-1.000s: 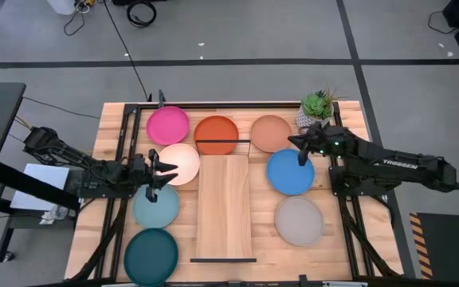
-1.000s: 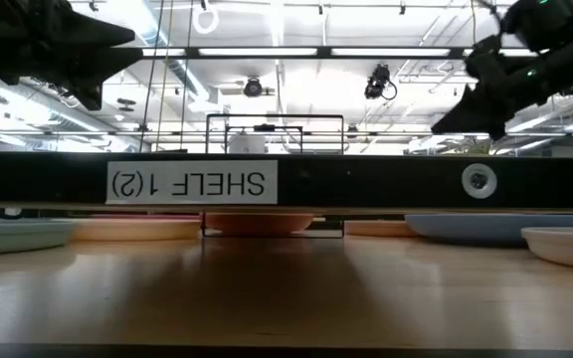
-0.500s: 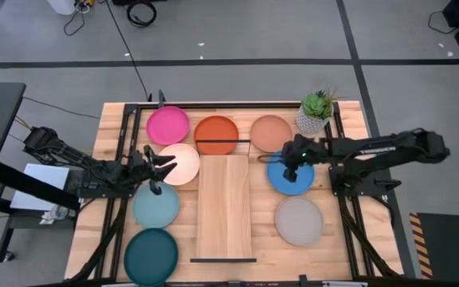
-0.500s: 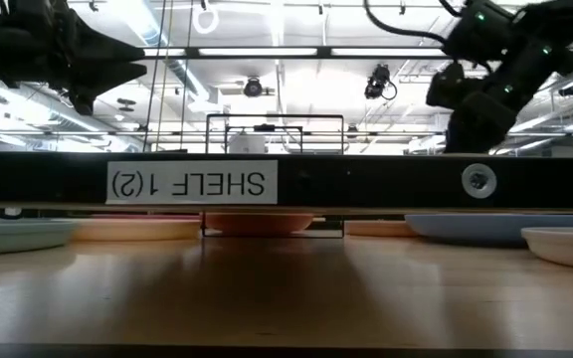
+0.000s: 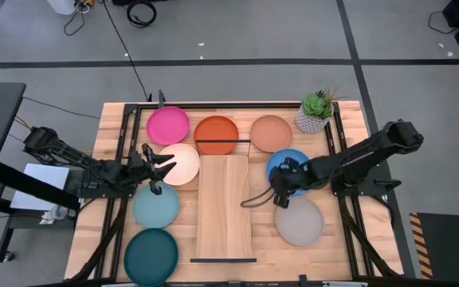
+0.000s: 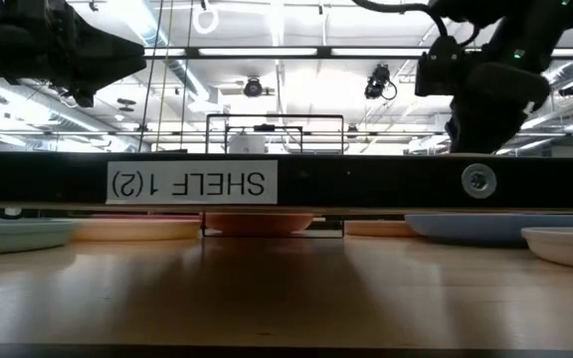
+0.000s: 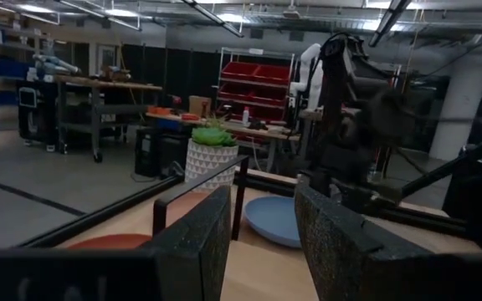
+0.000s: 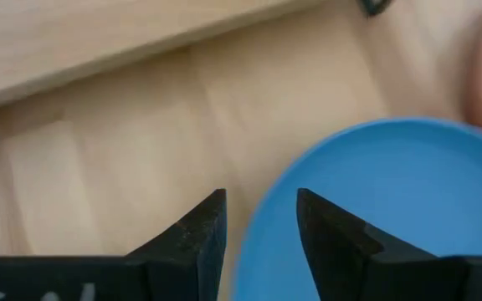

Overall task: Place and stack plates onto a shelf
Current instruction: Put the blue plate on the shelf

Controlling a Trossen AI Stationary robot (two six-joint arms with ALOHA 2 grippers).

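Several round plates lie flat on the slatted table around the shelf (image 5: 224, 206), a long light-wood board. Among them are a blue plate (image 5: 296, 163), a cream plate (image 5: 183, 163) and a grey plate (image 5: 299, 222). My right gripper (image 5: 280, 191) hangs open above the blue plate's rim (image 8: 266, 209) on the side toward the shelf, fingers pointing down. One finger stands over the plate and one over the table. In the low view it (image 6: 480, 104) is well above the table. My left gripper (image 5: 162, 167) waits open above the cream plate's left side.
Pink (image 5: 168, 125), orange (image 5: 216, 134) and tan-orange (image 5: 271, 132) plates line the far side, with light teal (image 5: 156, 206) and dark teal (image 5: 150, 253) at the near left. A potted plant (image 5: 315, 112) stands at the far right. Black wire rails (image 5: 223, 259) close the shelf's short ends.
My right gripper has moved from above the blue plate's far side toward the table's near edge and the shelf. It has tipped its fingers downward and opened. No plate has moved.
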